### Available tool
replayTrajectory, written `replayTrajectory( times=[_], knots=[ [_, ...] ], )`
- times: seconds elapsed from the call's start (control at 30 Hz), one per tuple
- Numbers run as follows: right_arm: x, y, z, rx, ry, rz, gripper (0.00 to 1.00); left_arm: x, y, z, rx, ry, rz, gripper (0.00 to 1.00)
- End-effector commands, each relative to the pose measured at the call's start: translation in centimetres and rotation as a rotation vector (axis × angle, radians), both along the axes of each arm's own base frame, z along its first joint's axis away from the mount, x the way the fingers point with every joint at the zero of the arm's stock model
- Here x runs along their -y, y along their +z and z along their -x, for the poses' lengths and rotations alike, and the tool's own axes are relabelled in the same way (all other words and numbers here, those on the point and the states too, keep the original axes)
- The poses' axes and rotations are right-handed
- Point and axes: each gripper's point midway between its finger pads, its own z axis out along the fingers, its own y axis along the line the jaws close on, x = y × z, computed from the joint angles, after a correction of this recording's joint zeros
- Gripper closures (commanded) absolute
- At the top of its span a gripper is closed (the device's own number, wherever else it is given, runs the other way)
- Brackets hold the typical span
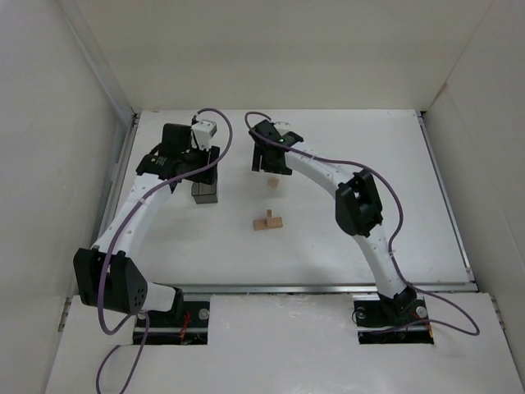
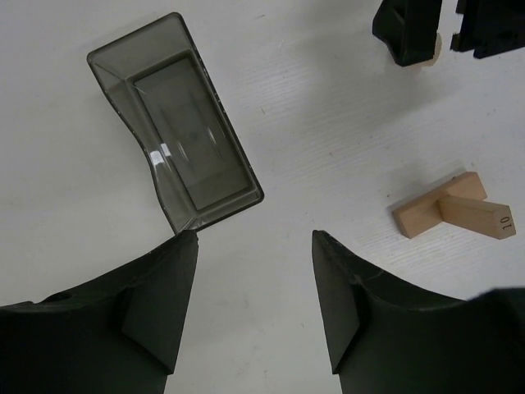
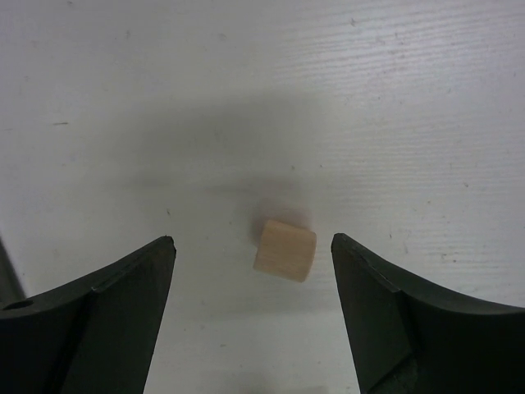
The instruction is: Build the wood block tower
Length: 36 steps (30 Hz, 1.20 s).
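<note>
One light-tan bar lies flat, with another standing upright on it, in the middle of the table; they also show in the left wrist view (image 2: pixel 454 208). A small rounded wooden piece (image 3: pixel 285 249) lies on the table between the open jaws of my right gripper (image 3: pixel 253 243), nearer the right finger and touching neither. In the top view this piece (image 1: pixel 272 182) peeks out just below the right gripper (image 1: pixel 271 161). My left gripper (image 2: pixel 255 237) is open and empty above bare table, beside the grey box.
A dark translucent grey rectangular box (image 2: pixel 176 121) lies on the table by the left gripper; in the top view it (image 1: pixel 206 191) sits left of the blocks. White walls enclose the table on three sides.
</note>
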Motion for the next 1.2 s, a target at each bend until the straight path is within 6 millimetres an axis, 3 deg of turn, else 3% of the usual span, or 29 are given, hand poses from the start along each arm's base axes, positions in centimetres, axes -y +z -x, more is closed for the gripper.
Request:
replayTrajectory(
  times=[0.0,0.33,0.47,0.7,0.73,0.8,0.87,0.9,0.97,1.03,1.13,1.17],
  knots=[
    [0.1,2.9,0.0,0.052,-0.093,-0.020,0.18,0.0,1.9,-0.6,0.085,0.021,0.022,0.45],
    [1.5,-2.6,2.9,-0.086,-0.107,0.040,0.25,0.4,1.2,-1.0,0.060,0.008,0.029,0.45],
    [2.0,-2.9,3.1,-0.094,-0.112,0.059,0.33,0.8,1.3,-1.1,0.057,-0.006,0.043,0.46],
    [1.3,-2.8,2.4,-0.064,-0.047,0.058,0.63,0.8,1.3,-1.1,0.057,-0.006,0.043,0.46],
    [1.3,-2.6,2.3,-0.055,-0.029,0.062,0.74,0.8,1.3,-1.1,0.057,-0.006,0.043,0.46],
    [1.2,-2.6,2.0,-0.040,-0.001,0.071,0.83,1.0,1.0,-1.1,0.049,-0.020,0.042,0.46],
    [1.5,-1.4,1.3,0.010,0.038,0.100,0.90,1.2,0.8,-0.8,0.040,-0.040,0.045,0.46],
    [1.8,-2.1,1.5,0.004,0.062,0.124,0.90,1.2,0.8,-0.8,0.040,-0.040,0.045,0.46],
    [1.8,-0.8,1.1,0.041,0.132,0.155,0.89,1.2,0.8,-0.8,0.040,-0.040,0.045,0.46],
    [1.4,-0.7,1.2,0.039,0.206,0.160,0.84,1.2,0.5,-0.9,0.034,-0.047,0.038,0.46],
    [1.0,0.0,2.2,0.023,0.315,0.152,0.69,1.2,0.5,-0.9,0.034,-0.047,0.038,0.46],
    [0.7,1.6,2.4,0.046,0.323,0.122,0.53,1.2,0.5,-0.9,0.034,-0.047,0.038,0.46]
  ],
)
